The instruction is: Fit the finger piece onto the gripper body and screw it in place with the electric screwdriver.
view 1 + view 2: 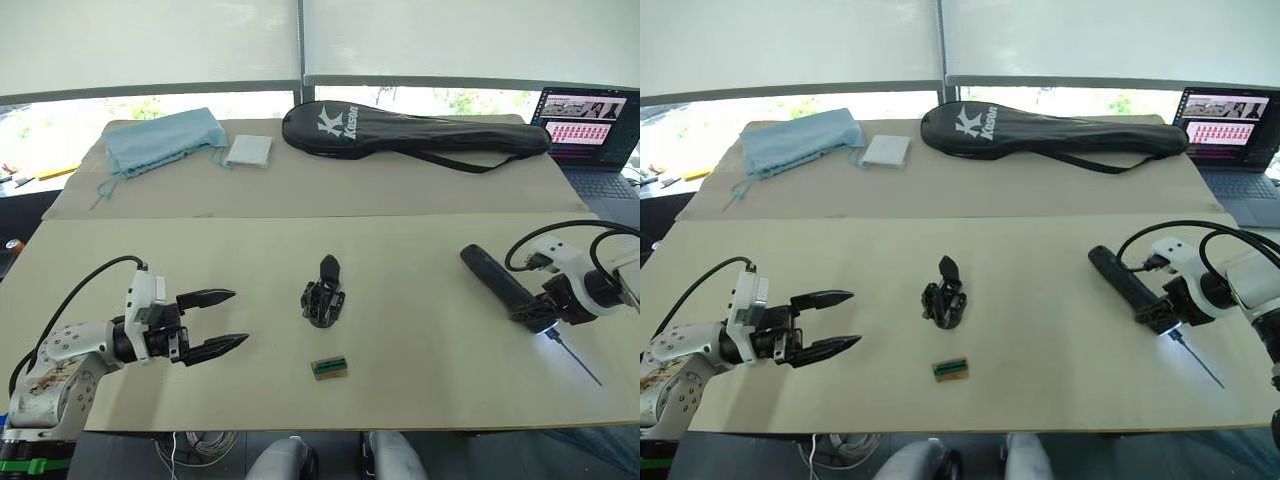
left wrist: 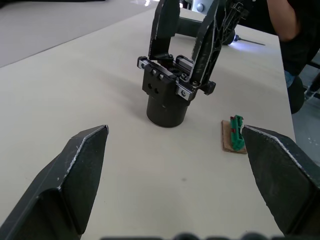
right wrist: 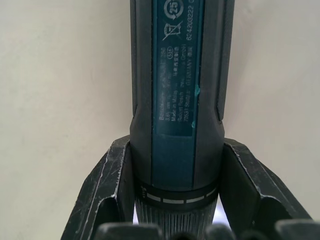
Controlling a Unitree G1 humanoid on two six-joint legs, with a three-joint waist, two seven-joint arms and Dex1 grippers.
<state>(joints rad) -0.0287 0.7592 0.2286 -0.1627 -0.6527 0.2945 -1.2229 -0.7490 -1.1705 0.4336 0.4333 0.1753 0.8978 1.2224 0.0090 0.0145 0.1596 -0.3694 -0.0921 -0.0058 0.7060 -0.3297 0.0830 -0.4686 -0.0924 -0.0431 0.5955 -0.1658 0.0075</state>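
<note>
1. My right pincer is clamped around the electric screwdriver near its bit end, one finger on each side of the barrel. The tool lies at the right of the table, handle pointing far-left, thin metal bit pointing near-right with a small light at its base.
2. My left pincer hangs wide open and empty at the near left, fingers pointing right toward the middle of the table.
3. The gripper body stands upright at the table's centre, well apart from both pincers.
4. I think the finger piece is already seated on top of it, pointing up beside a second finger, but I can't confirm that from here.
5. A small green-brown box lies just near of the body, not touching it.
6. Farther off: a black racket bag, a blue cloth, and a laptop at the far right.
</note>
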